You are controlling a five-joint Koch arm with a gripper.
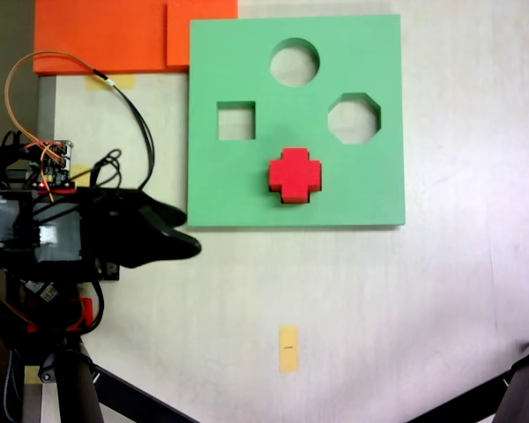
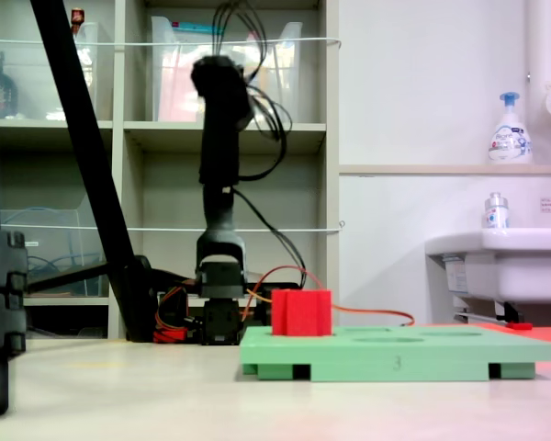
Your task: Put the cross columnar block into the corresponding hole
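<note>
In a fixed view from above, the dark arm is nearest the lens, and its jaws (image 1: pixel 183 231) are seen at the left, off the board's lower left corner, over the bare counter (image 1: pixel 406 317). Nothing is held between them; they stand partly apart. Well to the right of the jaws, the cross columnar block (image 1: pixel 294 174) is seated in the corresponding hole (image 1: pixel 296 200) of the green foam board (image 1: pixel 247 176), apart from the square, round and octagonal cutouts.

In a fixed view from counter level, the board (image 2: pixel 395 354) lies nearest, and the block (image 2: pixel 301 312) is seen standing well proud of its top. It is judged that the block may be only partly pushed down; if so, it could be tipped or lifted out by a sweep of the arm (image 2: pixel 219 138) or its cables.
</note>
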